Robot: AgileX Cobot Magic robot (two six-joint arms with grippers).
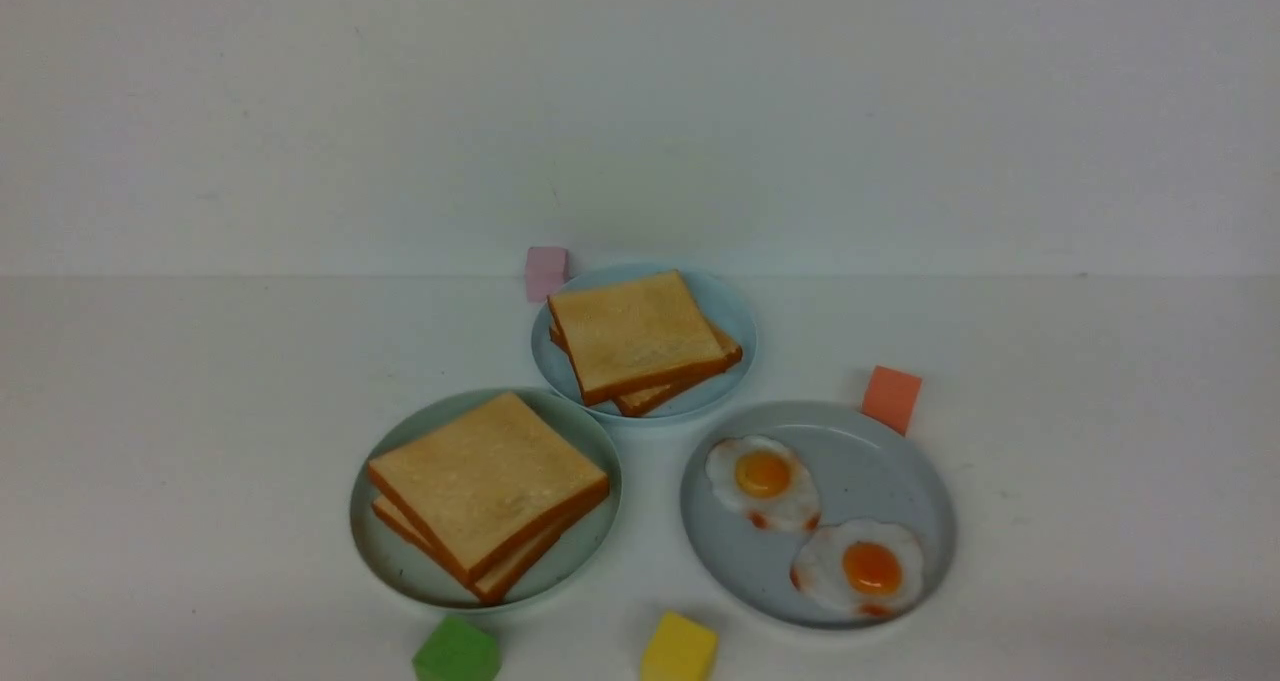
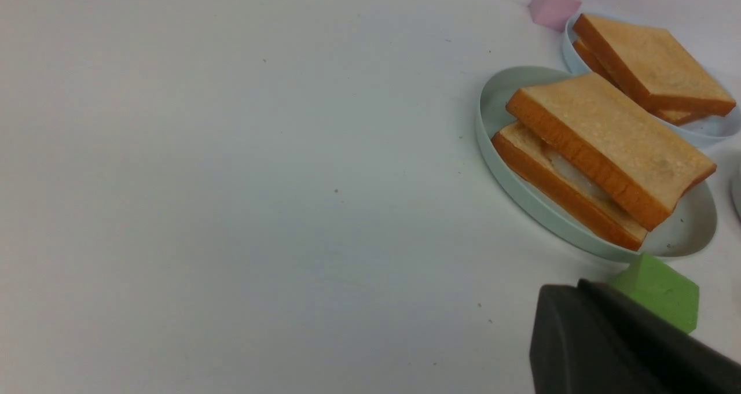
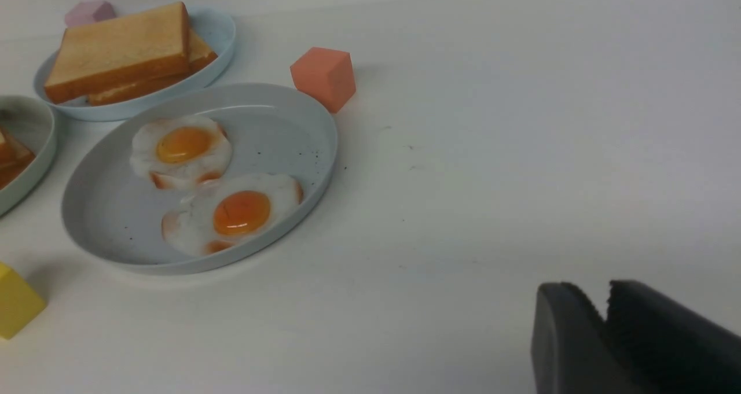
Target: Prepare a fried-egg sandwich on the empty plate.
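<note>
Already the sandwich is stacked on the mint plate; both tools, left nearly closed and right part open, are seen empty; the top slice could be knocked askew

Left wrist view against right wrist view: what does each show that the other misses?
Only the left wrist view shows the white egg layer between the slices of the fried-egg sandwich, the whole mint-green plate, the green block and the left gripper, shut.

Only the right wrist view shows the grey-blue plate with two fried eggs, the orange block, the yellow block and the right gripper, which holds nothing.

Both show the spare toast pile on its light-blue plate and the pink block.
</note>
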